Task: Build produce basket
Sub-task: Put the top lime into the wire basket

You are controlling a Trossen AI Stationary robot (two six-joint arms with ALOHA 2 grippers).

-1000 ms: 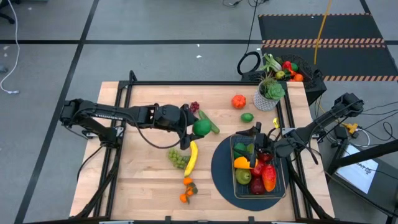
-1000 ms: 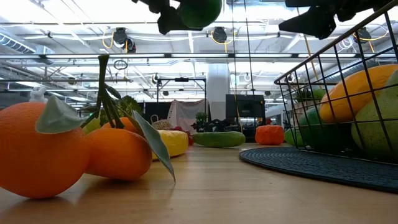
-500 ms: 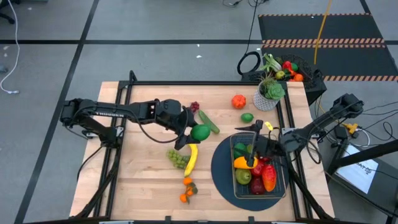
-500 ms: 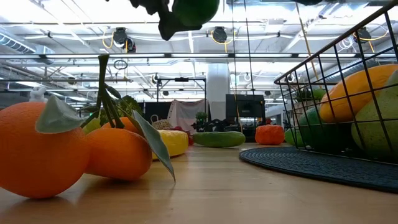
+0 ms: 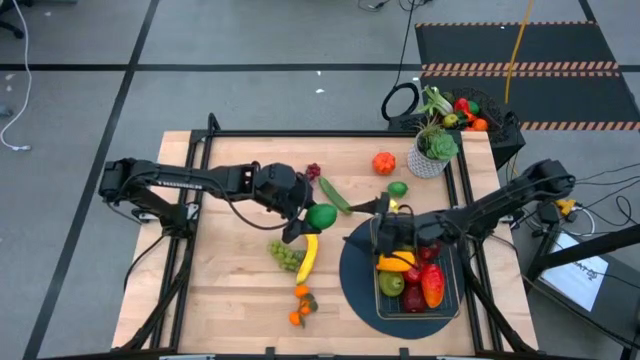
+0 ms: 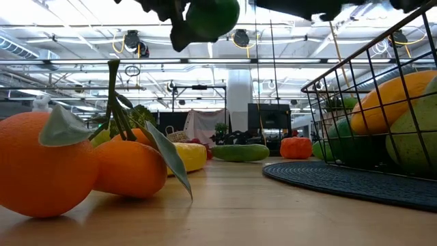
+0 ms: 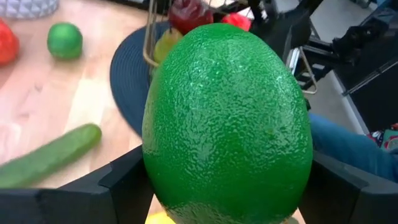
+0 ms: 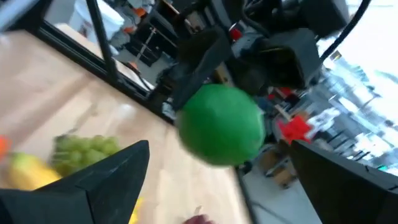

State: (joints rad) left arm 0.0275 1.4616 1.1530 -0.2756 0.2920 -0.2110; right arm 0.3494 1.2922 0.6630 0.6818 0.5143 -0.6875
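Above the wooden table point(image 5: 230, 280), the left gripper point(image 5: 305, 215) clasps a green fruit point(image 5: 322, 214); the right gripper point(image 5: 385, 208) gapes empty.

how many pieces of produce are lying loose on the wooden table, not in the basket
7: purple grapes, cucumber, red-orange fruit, lime, green grapes, banana, orange cluster. Some may be hidden under the arms.

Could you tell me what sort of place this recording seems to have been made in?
Probably a robotics lab or workshop hall: the wooden table stands on grey floor marked with black tape lines, cables trail across a striped mat, and the low view shows exposed ceiling lights.
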